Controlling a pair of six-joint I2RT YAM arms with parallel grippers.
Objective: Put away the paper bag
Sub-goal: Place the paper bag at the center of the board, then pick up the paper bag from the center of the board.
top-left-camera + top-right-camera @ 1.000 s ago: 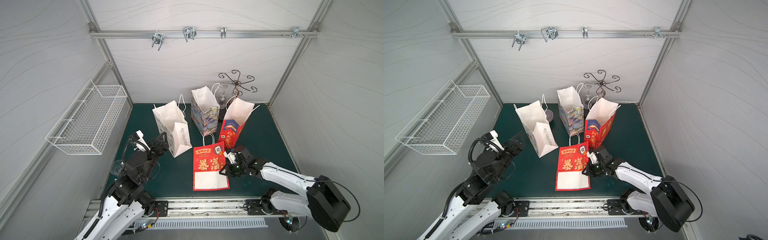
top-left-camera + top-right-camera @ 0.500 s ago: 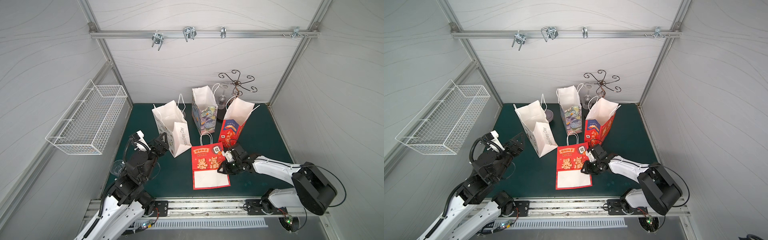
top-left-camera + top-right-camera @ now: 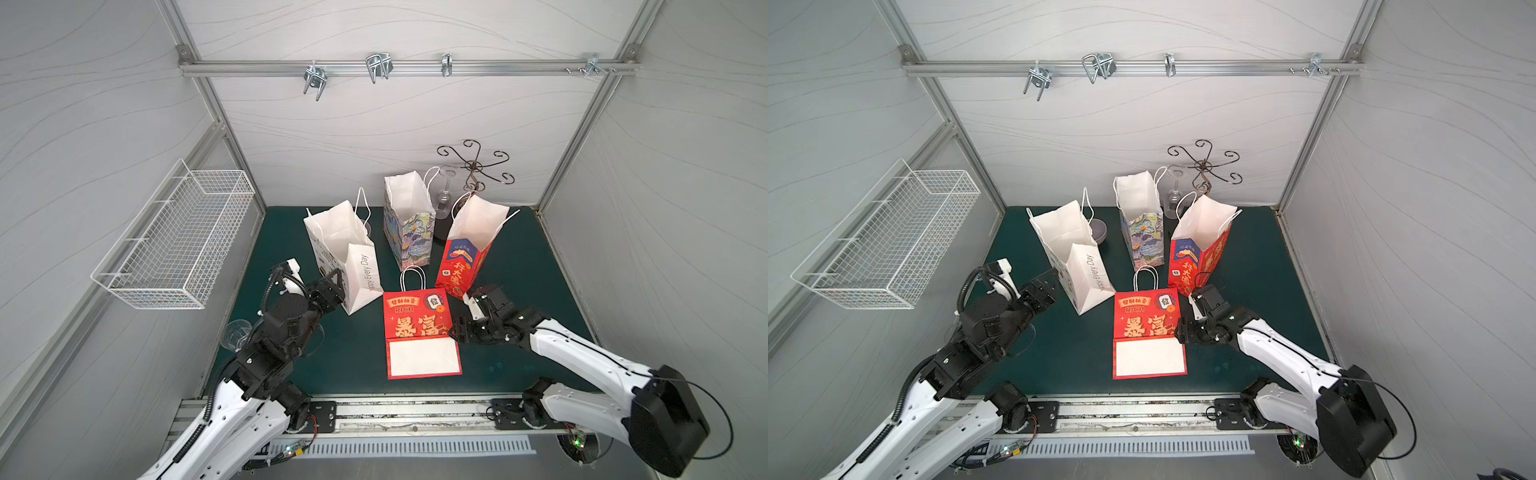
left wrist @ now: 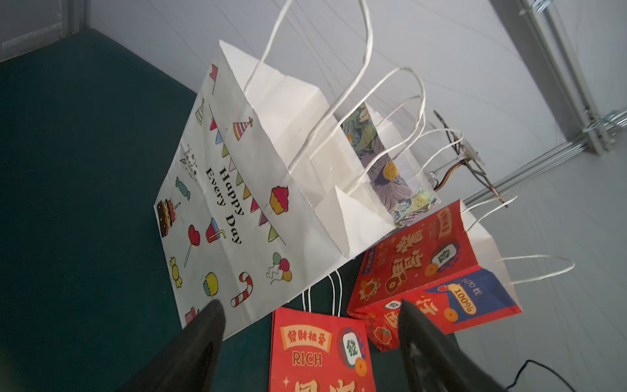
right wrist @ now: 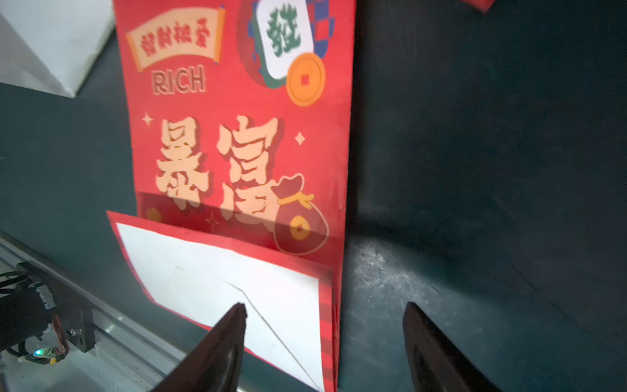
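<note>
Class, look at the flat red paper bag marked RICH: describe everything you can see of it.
The red paper bag lies flattened on the green mat, printed side up, with gold characters and a mahjong-tile picture. Its white-lined base flap is folded up toward the rail, and its white cord handle points toward the standing bags. The right claw is open at its edge, not gripping it.

Three upright bags (image 3: 409, 220) crowd rear of surface (image 3: 345, 357); open lanes L & R of flat red bag (image 3: 419, 332).
</note>
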